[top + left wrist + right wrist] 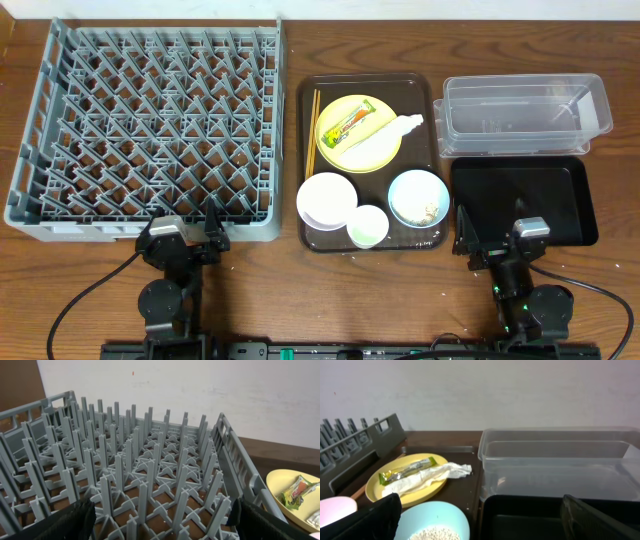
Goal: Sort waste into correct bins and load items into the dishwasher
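**Mostly plastic on my feed, over a wooden top**

From here the desk (pixel 620 40) reads as dark wood grain with a low sheen. The dish rack (pixel 150 130) is grey moulded plastic, matt. The serving tray (pixel 420 95) looks smooth, dark brown and faintly reflective. I see a glossy yellow plate (pixel 345 108), a shiny film snack wrapper (pixel 347 126) and a soft crumpled white tissue (pixel 400 126), matt paper. The chopsticks (pixel 314 130) are bare pale wood. The white bowl (pixel 326 198), cup (pixel 367 225) and light blue bowl (pixel 418 190) look smooth and glazed. The crumbs (pixel 432 212) look grainy. The tub (pixel 520 110) is clear glossy plastic. The black tray (pixel 540 195) is smooth and semi-matt.
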